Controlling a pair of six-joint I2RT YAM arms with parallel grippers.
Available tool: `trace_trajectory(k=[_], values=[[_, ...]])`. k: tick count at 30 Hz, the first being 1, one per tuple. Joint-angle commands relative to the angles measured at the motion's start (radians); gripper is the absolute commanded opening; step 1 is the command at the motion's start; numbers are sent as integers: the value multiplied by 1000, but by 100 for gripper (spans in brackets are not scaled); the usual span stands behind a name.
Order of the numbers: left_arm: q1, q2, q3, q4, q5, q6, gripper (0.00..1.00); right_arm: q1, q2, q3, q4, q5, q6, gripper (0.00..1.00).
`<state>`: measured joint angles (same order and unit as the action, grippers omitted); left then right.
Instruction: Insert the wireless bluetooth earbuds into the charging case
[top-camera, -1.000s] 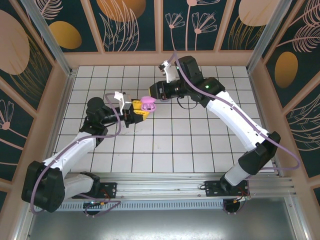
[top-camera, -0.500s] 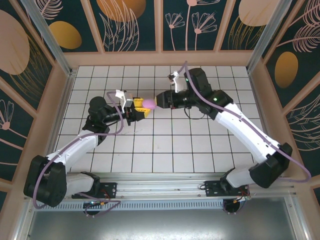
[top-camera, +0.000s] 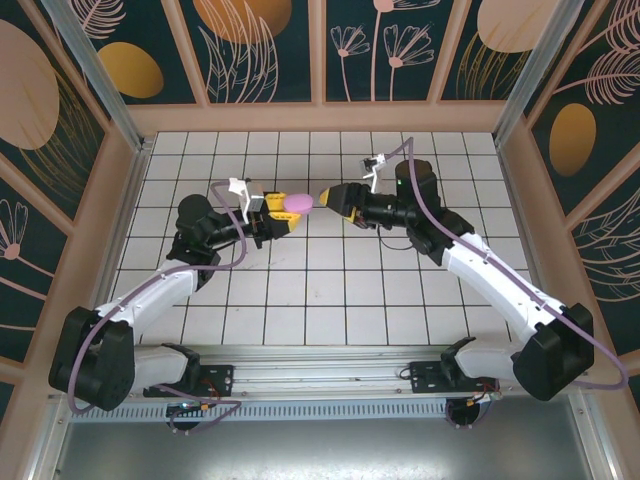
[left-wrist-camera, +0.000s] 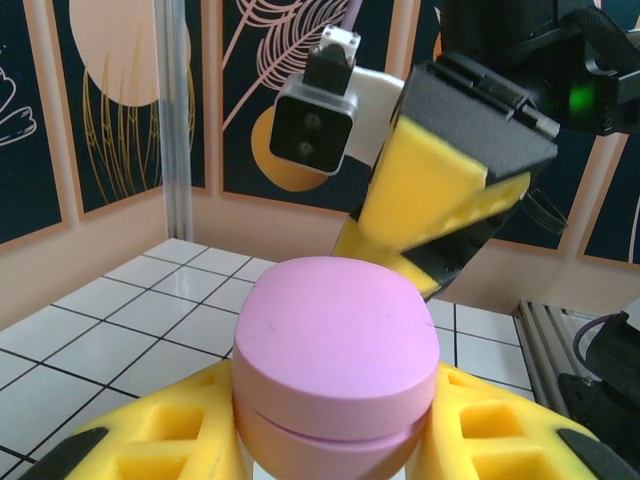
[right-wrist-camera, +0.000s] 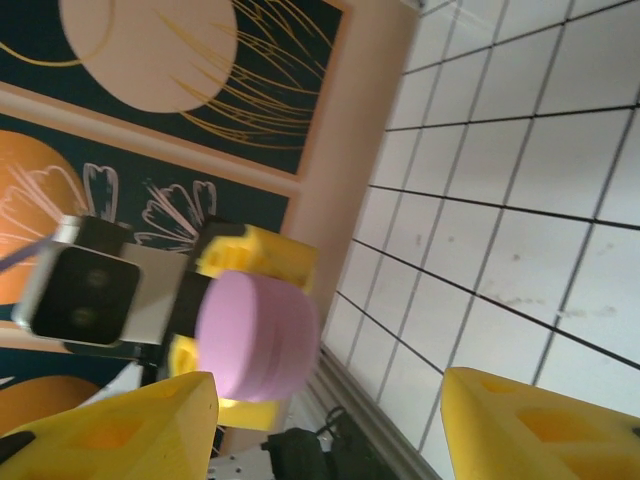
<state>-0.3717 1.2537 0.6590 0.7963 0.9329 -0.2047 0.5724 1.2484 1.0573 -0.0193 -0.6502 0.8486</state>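
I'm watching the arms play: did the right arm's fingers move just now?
Yes. The right gripper shifted right and a bit away from the back wall, back from the pink case that the left gripper holds.

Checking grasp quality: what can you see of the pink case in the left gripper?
The pink case is a smooth, matte, plastic-looking rounded puck. Its lid is shut, with a thin seam around the middle. It sits broad face up and looks clear of the tiled table, clamped on both sides by the yellow padded fingers of the left gripper. The open right gripper faces it close by, not touching.
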Motion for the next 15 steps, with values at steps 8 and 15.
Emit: trace_trajectory(k=[8,15], values=[[1,-25,-9,70,9,-51,0,67,56,-17,206,-41,98,61],[0,-30,-7,61,12,-62,0,82,142,53,225,-109,101,60]])
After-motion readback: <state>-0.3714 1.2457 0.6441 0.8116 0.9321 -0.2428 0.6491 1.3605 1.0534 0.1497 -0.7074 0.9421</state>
